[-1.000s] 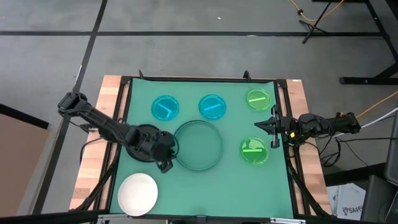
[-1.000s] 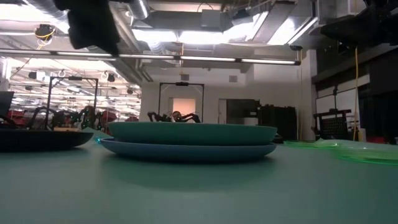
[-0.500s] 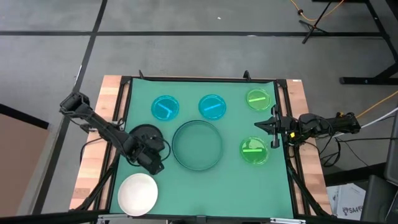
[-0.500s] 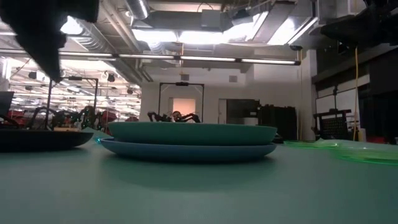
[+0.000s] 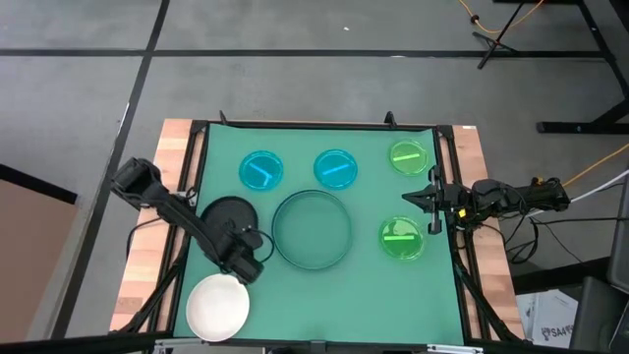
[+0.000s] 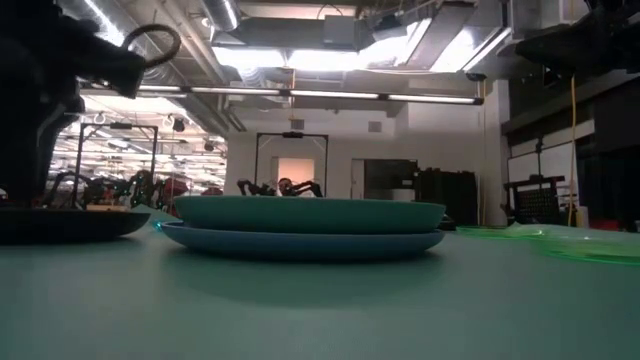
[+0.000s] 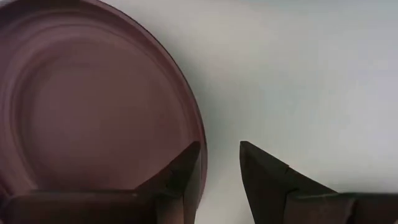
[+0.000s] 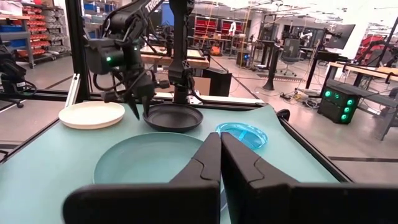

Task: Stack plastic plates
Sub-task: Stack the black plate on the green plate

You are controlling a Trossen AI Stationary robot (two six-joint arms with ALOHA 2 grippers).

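Note:
The dark green plate (image 5: 313, 229) rests on the blue plate (image 6: 300, 242) at the table's middle. The black plate (image 5: 221, 211) lies on the mat left of that stack, and the white plate (image 5: 217, 305) lies at the near left. My left gripper (image 5: 248, 264) is open and points down over the black plate's near rim (image 7: 198, 134). One finger stands above the plate and the other above the bare mat. I see no touch. My right gripper (image 5: 429, 202) is shut and waits at the table's right edge.
Two cyan plates (image 5: 260, 169) (image 5: 335, 168) lie along the far side. One green plate (image 5: 408, 156) is at the far right and another (image 5: 401, 238) lies right of the stack, below my right gripper. The mat is bare at the near middle and near right.
My left gripper has drawn away from the dark green plate's left rim. It has moved toward the table's near left and come down to the black plate's near rim. No plate has moved.

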